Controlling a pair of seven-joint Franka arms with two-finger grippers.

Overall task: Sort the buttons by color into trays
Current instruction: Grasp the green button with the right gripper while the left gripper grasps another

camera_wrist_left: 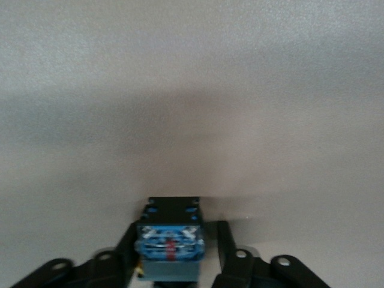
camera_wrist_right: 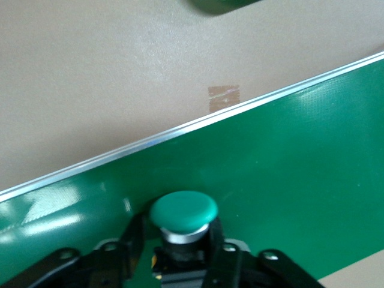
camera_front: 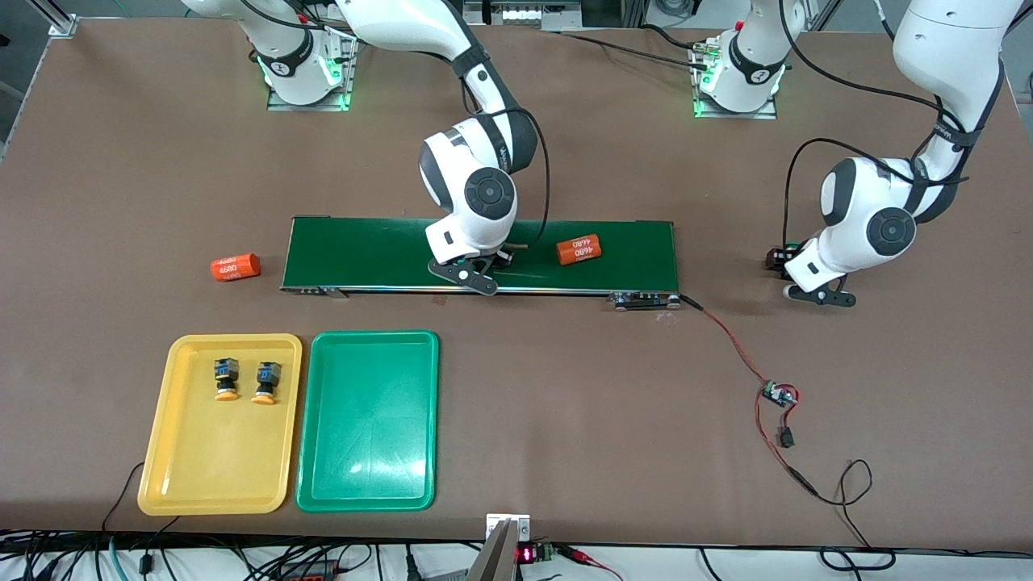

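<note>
1. Looking at the right gripper (camera_wrist_right: 180, 264), you find its fingers closed on a green-capped button (camera_wrist_right: 183, 219) low on the conveyor belt (camera_front: 629, 250), cap pointing out from the jaws.
2. You have the green tray (camera_front: 420, 484) nearer the front camera than the belt, beside the yellow tray (camera_front: 161, 484), which already holds two orange-capped buttons (camera_front: 227, 379).
3. Your left gripper (camera_wrist_left: 174, 264), low over bare table at its own end, pinches a blue-and-black button body (camera_wrist_left: 171, 237); its cap colour you cannot tell.
</note>
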